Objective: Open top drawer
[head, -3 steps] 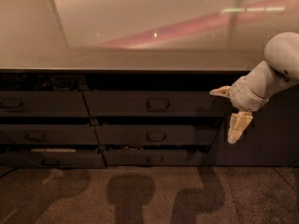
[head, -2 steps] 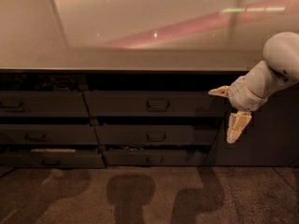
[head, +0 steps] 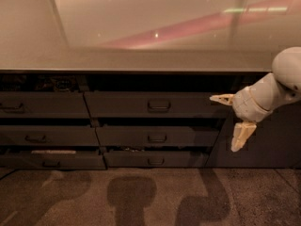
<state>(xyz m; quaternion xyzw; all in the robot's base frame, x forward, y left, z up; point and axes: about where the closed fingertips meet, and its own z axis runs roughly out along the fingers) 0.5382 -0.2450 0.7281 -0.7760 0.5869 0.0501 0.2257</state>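
The top drawer (head: 141, 105) is the wide dark grey front in the middle column, just under the countertop, with a central loop handle (head: 159, 105). A dark gap shows above its front. My gripper (head: 231, 117) hangs at the right end of this drawer front, to the right of the handle and apart from it. It is open and empty, with one cream finger (head: 221, 98) pointing left at the drawer's right end and the other finger (head: 242, 135) pointing down.
A pale glossy countertop (head: 141, 60) overhangs the drawers. Two slimmer drawers (head: 157, 137) (head: 155, 160) sit below the top one, and a left column of drawers (head: 42, 105) stands beside them. A dark cabinet panel (head: 277, 140) is behind my arm. Speckled floor (head: 141, 197) lies in front.
My gripper has dropped slightly beside the drawer's right end. The drawers have not moved.
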